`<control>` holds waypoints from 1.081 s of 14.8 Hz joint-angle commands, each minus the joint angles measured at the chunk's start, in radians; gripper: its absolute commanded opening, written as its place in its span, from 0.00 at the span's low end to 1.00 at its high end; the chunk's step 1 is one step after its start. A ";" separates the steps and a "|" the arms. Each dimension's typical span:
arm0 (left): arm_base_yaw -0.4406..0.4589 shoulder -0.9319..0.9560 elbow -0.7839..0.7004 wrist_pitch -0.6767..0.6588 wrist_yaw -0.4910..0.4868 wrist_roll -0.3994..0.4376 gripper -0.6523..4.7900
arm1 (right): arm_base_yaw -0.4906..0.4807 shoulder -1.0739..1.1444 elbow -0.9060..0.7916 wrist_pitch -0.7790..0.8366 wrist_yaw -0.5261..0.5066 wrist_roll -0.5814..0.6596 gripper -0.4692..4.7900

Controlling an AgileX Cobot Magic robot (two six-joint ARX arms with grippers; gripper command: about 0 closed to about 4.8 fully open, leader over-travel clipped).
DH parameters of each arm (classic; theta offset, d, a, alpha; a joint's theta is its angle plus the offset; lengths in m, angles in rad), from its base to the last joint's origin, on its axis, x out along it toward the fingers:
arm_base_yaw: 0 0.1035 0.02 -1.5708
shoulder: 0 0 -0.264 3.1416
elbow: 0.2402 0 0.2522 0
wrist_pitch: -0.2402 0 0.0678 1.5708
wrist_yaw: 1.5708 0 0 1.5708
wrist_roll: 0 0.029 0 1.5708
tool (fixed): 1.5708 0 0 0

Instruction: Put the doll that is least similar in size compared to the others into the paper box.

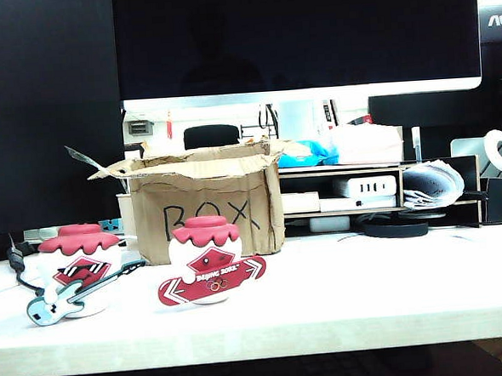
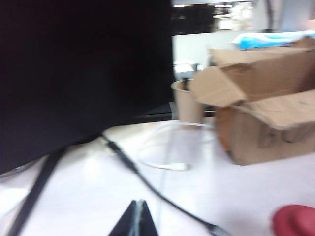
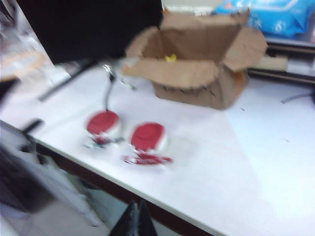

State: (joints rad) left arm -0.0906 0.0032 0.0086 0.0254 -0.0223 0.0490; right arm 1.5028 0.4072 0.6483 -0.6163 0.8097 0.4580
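The paper box stands at the back of the table with its ragged flaps open and "BOX" written on its front. It also shows as the paper box and the paper box. Two red-capped dolls stand in front of the box, one with a guitar and one with a red board. My left gripper is shut and empty above the table beside a black cable. My right gripper is shut and empty, out past the table's front edge. Neither arm shows in the exterior view.
A large dark monitor stands behind the box. A black cable, a white cable and a paper cup lie beside the box. A shelf with devices is at the back right. Something small and yellow lies inside the box.
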 commanded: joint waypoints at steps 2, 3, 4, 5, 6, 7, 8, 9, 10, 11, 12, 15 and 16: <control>0.061 0.000 0.001 0.009 0.000 0.000 0.11 | -0.003 0.000 -0.035 0.013 0.063 0.006 0.08; 0.063 0.000 0.001 0.009 0.000 0.000 0.11 | -0.003 -0.001 -0.035 0.014 0.063 0.006 0.08; 0.063 0.000 0.001 0.009 0.000 0.000 0.11 | -0.003 -0.001 -0.035 0.014 0.063 0.006 0.08; 0.063 0.000 0.001 0.009 0.000 0.000 0.11 | -0.003 -0.001 -0.035 0.014 0.063 0.006 0.08; 0.063 0.000 0.001 0.009 0.000 0.000 0.11 | -0.003 -0.001 -0.035 0.014 0.063 0.006 0.08; 0.063 0.000 0.001 0.009 0.000 0.000 0.11 | -0.003 -0.001 -0.035 0.014 0.063 0.006 0.08; 0.063 0.000 0.001 0.009 0.000 0.000 0.11 | -0.003 -0.001 -0.035 0.014 0.063 0.006 0.08; 0.063 0.000 0.001 0.009 0.000 0.000 0.11 | -0.003 -0.001 -0.035 0.014 0.063 0.006 0.08; 0.063 0.000 0.001 0.009 0.000 0.000 0.11 | -0.003 -0.001 -0.035 0.014 0.063 0.006 0.08; 0.063 0.000 0.001 0.009 0.000 0.000 0.11 | -0.003 -0.001 -0.035 0.014 0.063 0.006 0.08; 0.063 0.000 0.001 0.009 0.000 0.000 0.11 | -0.003 -0.001 -0.035 0.014 0.063 0.006 0.08; 0.063 0.000 0.001 0.009 0.000 0.000 0.11 | -0.007 -0.001 -0.035 0.014 0.063 0.006 0.08; 0.063 0.000 0.001 0.009 0.000 0.000 0.11 | -0.046 -0.015 -0.035 0.012 0.041 0.005 0.08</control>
State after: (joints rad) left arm -0.0307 0.0032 0.0086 0.0254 -0.0223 0.0486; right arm 1.4891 0.4061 0.6098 -0.6186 0.8619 0.4595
